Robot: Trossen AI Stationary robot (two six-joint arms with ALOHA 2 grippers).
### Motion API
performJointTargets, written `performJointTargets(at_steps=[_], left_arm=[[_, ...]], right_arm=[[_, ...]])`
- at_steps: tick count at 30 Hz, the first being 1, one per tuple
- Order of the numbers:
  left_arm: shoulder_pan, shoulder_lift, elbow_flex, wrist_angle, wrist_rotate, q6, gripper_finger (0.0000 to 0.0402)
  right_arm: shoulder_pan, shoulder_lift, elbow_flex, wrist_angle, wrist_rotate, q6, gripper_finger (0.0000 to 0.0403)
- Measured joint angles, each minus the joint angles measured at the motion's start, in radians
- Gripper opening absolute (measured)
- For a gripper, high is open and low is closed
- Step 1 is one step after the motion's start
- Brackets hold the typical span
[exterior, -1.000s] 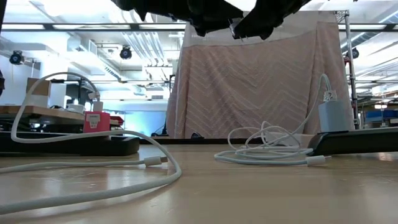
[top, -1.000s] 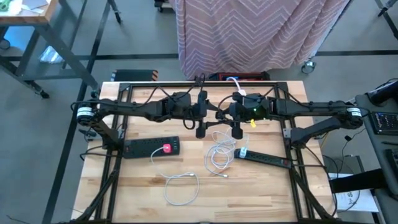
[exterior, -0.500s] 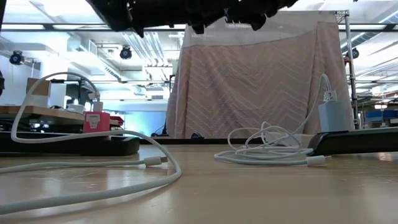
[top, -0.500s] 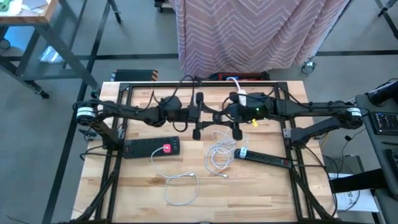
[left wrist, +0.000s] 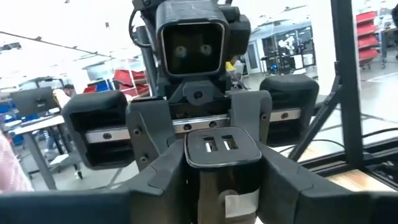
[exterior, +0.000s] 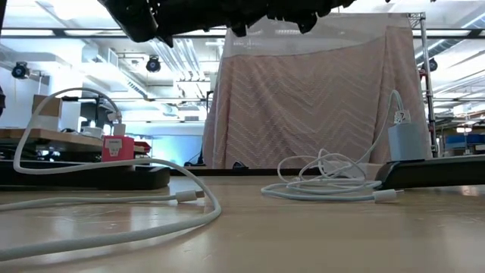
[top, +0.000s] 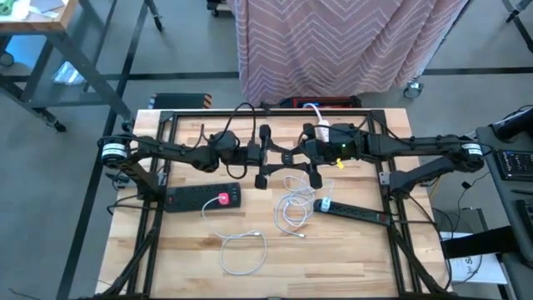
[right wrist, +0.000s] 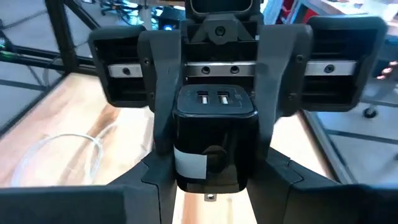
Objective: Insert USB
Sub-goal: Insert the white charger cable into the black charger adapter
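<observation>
- Over the back half of the table (top: 350,258), both arms are stretched toward the middle, and their grippers are met in the air well above the wood
- Over the last second the left gripper has been partly closed, while the right arm has been kept in place; a handover is judged to be under way
- Two power strips (top: 204,198) are left lying on the wood, one under each arm
- A black charger block (right wrist: 214,124) is seen clamped in the right gripper (top: 296,158), its two ports turned upward; the same block is flanked by the left gripper (top: 281,158), and whether that grip is firm cannot be told
- A white USB cable (top: 243,250) is left untouched at the table's front, well apart from both grippers, its plug (exterior: 189,196) free; insertion is judged not yet begun
</observation>
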Motion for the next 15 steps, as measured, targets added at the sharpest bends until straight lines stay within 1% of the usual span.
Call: performJointTargets(at_steps=[3,4,6,8,11,13,15], left_arm=[[0.001,0.000,-0.001,0.002,0.000,0.000,0.0134],[0.001,0.000,-0.002,-0.003,0.000,0.001,0.0134],[0.005,-0.008,-0.002,-0.034,0.001,0.022,0.0134],[0.005,-0.030,-0.005,-0.103,0.004,0.062,0.0134],[0.008,-0.095,-0.005,-0.230,-0.031,0.126,0.0134],[0.008,-0.147,-0.005,-0.320,-0.050,0.163,0.0134],[0.008,-0.202,-0.005,-0.425,-0.069,0.187,0.0134]], right_arm=[[-0.001,0.001,0.000,-0.003,0.007,0.004,0.0131],[0.000,0.001,0.000,-0.012,0.014,0.011,0.0137],[0.000,-0.001,0.000,-0.046,0.017,0.033,0.0167],[0.000,-0.003,0.000,-0.098,0.013,0.063,0.0207],[0.000,-0.006,0.001,-0.181,0.013,0.086,0.0256],[0.002,-0.006,0.001,-0.249,0.014,0.096,0.0280],[0.002,-0.001,-0.006,-0.287,0.014,0.103,0.0293]])
